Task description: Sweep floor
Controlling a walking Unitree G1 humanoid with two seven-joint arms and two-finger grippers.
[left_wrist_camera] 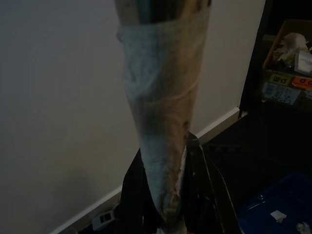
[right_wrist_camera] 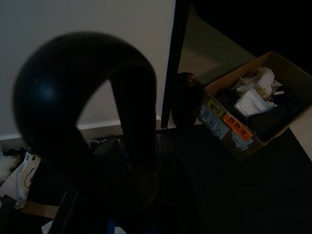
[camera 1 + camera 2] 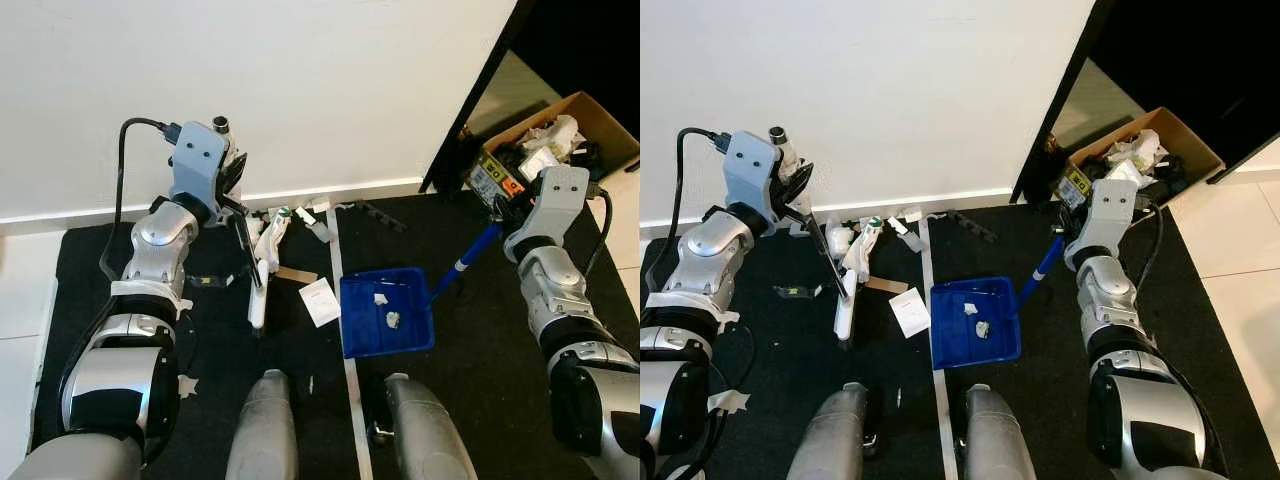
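Note:
My left gripper (image 3: pixel 238 208) is up near the wall, shut on the thin black handle of a brush whose white head (image 3: pixel 258 302) rests on the black mat. In the left wrist view that handle is wrapped in pale tape (image 1: pixel 163 122) between the black fingers (image 1: pixel 130 195). The right gripper (image 3: pixel 500 228) is shut on the blue handle (image 3: pixel 462 264) of a blue dustpan (image 3: pixel 358 335) lying flat on the mat, with two white scraps (image 3: pixel 392 319) inside. The handle's black loop end (image 2: pixel 83 92) looms in the right wrist view. A white paper (image 3: pixel 320 301) lies between brush and pan.
More litter lies along the baseboard: a white bag (image 3: pixel 272 236), a brown card strip (image 3: pixel 296 274), small wrappers (image 3: pixel 318 228). An open cardboard box (image 3: pixel 600 125) of rubbish stands at the right by a dark doorway. A white strip (image 3: pixel 336 262) crosses the mat. My feet (image 3: pixel 262 430) are below.

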